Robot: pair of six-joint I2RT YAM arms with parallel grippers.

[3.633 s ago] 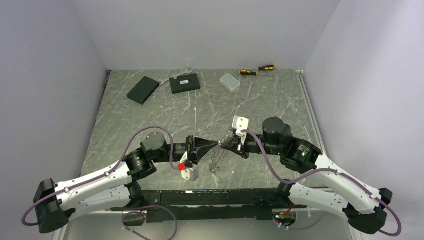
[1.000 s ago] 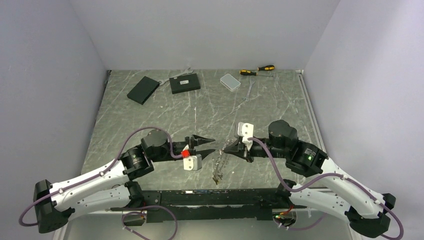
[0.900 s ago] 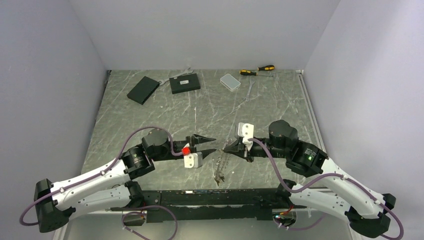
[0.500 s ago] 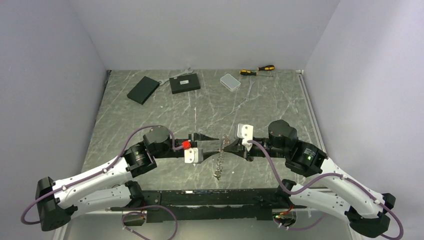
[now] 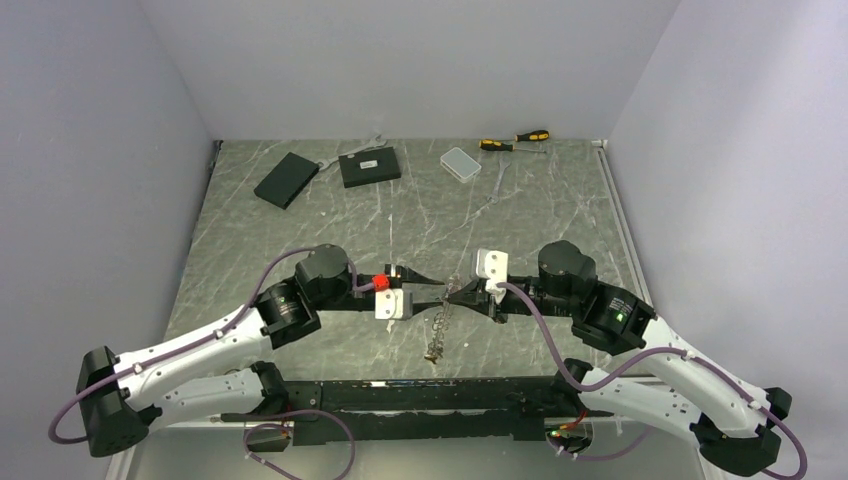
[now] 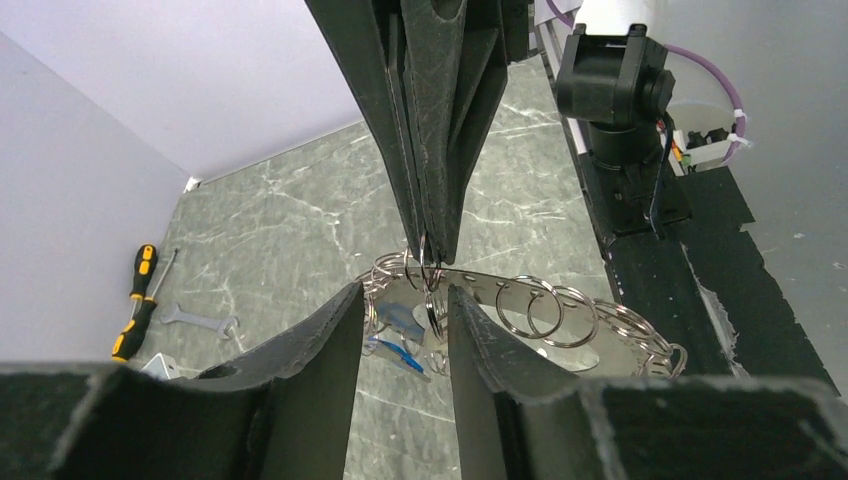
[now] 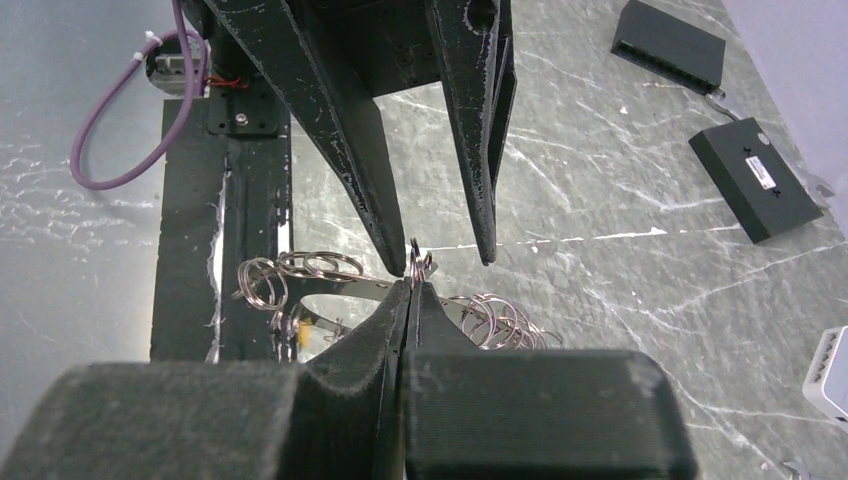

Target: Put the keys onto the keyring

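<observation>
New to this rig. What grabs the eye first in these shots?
The two grippers meet tip to tip over the near middle of the table. The right gripper has its jaws shut on the keyring, and the left gripper holds its jaws open on either side of that pinch. Below them the keyring's silvery loops hang limp, with a blue-tagged key among them.

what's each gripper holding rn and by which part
Right gripper is shut on the keyring, pinching a small ring at its top so the rest dangles. Left gripper is open around that spot, holding nothing.
</observation>
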